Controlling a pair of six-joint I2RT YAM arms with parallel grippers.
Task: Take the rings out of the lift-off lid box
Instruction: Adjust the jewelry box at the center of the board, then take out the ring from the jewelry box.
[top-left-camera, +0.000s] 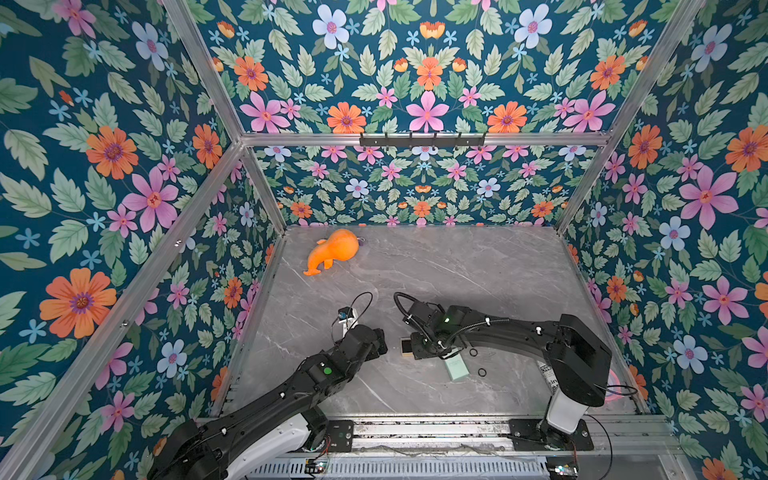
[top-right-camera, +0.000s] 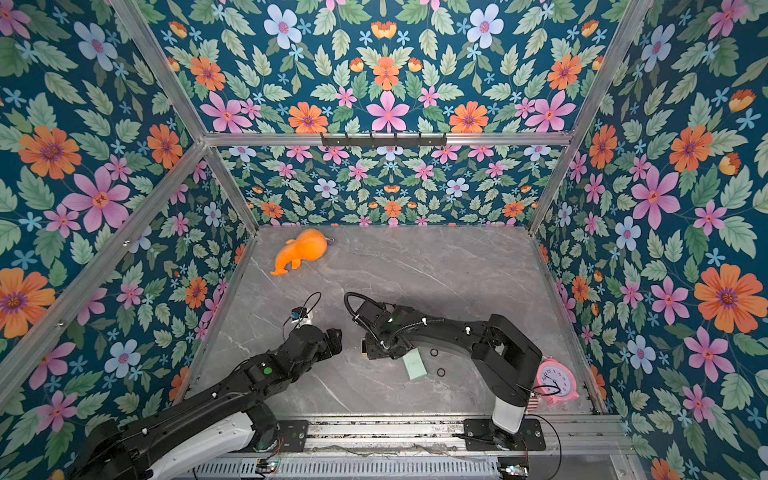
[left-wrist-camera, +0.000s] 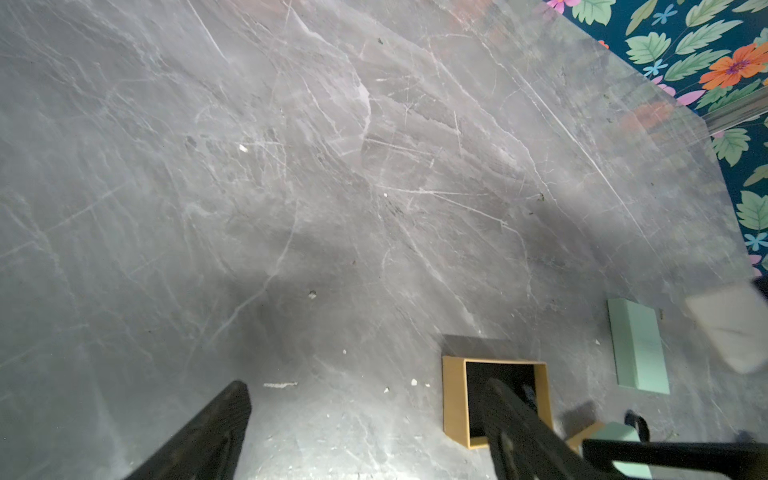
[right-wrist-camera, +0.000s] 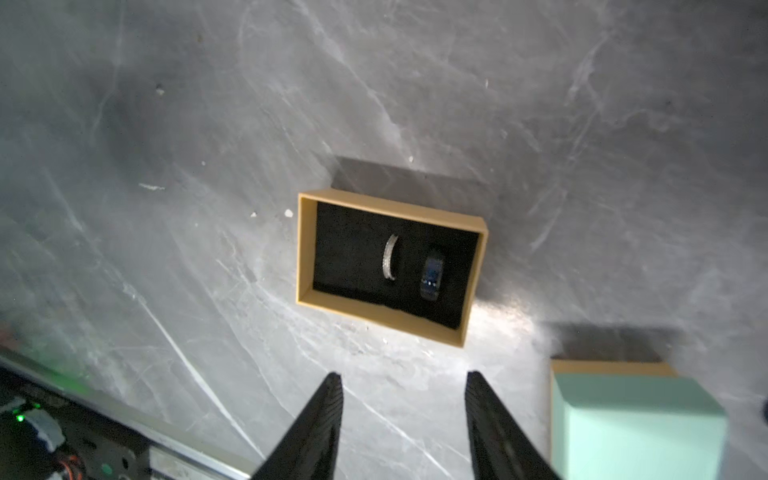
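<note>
The lift-off lid box (right-wrist-camera: 305, 249) is tan with a black lining and stands open on the grey table. Inside it stand a silver ring (right-wrist-camera: 390, 261) and a dark ring (right-wrist-camera: 432, 276). Its mint-green lid (top-left-camera: 456, 368) lies just beside it. Two thin black rings (top-left-camera: 473, 352) (top-left-camera: 482, 372) lie on the table past the lid. My right gripper (right-wrist-camera: 403, 376) hovers open just short of the box, with nothing between its fingers. My left gripper (left-wrist-camera: 365, 386) is wide open to the left of the box (left-wrist-camera: 453, 399), and one finger (left-wrist-camera: 505, 409) overlaps it in the left wrist view.
An orange plush toy (top-left-camera: 332, 251) lies at the far left of the table. A pink alarm clock (top-right-camera: 555, 380) stands behind the right arm's base at the near right. Flowered walls and metal frame rails enclose the table on three sides.
</note>
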